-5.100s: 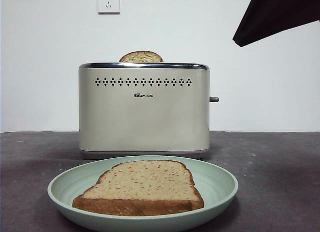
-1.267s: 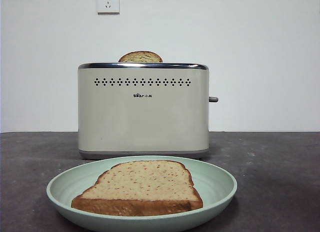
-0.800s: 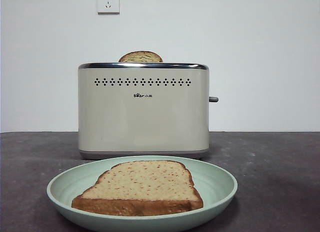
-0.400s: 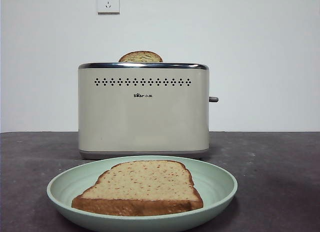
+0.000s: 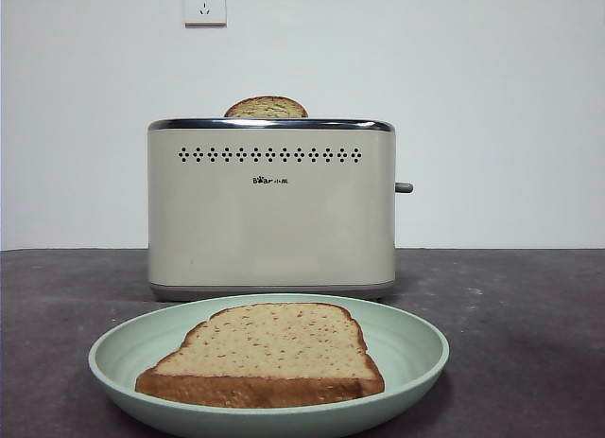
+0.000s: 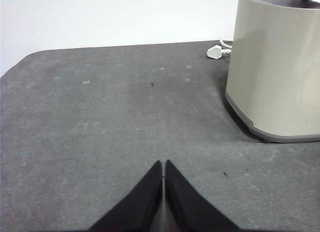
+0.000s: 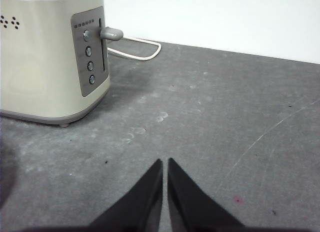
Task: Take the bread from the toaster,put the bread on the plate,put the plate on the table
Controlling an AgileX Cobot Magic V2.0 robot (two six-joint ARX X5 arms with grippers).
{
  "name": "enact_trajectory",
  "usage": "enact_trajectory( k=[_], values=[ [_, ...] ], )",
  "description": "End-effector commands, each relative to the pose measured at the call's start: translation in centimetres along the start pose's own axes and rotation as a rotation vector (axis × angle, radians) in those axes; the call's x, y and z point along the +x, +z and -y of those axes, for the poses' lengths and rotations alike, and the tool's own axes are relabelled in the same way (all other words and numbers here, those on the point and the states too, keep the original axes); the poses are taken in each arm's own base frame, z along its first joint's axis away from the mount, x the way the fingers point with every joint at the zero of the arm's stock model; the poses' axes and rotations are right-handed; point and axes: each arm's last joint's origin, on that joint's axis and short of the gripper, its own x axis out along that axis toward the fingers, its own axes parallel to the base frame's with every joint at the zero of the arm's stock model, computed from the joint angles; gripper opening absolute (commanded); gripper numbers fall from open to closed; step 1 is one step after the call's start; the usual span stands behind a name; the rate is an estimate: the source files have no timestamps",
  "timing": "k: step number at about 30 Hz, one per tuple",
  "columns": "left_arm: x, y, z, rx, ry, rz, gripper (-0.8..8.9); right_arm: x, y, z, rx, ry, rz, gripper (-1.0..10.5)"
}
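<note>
from the front, the bread [image 5: 263, 355] lies flat in the plate [image 5: 416, 348] on the desk [image 5: 529, 306], its straight base towards the camera and its dome pointing at the toaster [image 5: 271, 206] just behind at 12 o'clock. a second slice [image 5: 267, 107] pokes up from the toaster's slot. no arm shows here.

in the left wrist view the left gripper [image 6: 163, 171] hangs low over bare desk, jaws pressed together and empty; the toaster stands at about 2 o'clock, well apart, its plug [image 6: 215, 52] beyond.

in the right wrist view the right gripper [image 7: 164, 167] is likewise closed on nothing, with the toaster's lever [image 7: 111, 33] at about 11 o'clock. plate and bread show in neither wrist view, so i can't say which arm is nearer; the task looks done.
</note>
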Motion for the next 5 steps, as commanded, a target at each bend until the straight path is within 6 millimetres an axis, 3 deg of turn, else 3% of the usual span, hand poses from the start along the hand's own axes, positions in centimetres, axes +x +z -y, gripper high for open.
enact_trajectory(
  k=[1, 5],
  values=[
    [0.23, -0.81, 0.01, -0.005, -0.003, -0.024, 0.08, 0.04, -0.15, -0.01, 0.003, 0.0, -0.005, 0.1],
    [0.23, -0.81, 0.01, -0.005, -0.003, -0.024, 0.08, 0.04, -0.15, -0.01, 0.003, 0.0, -0.005, 0.1]
  ],
)
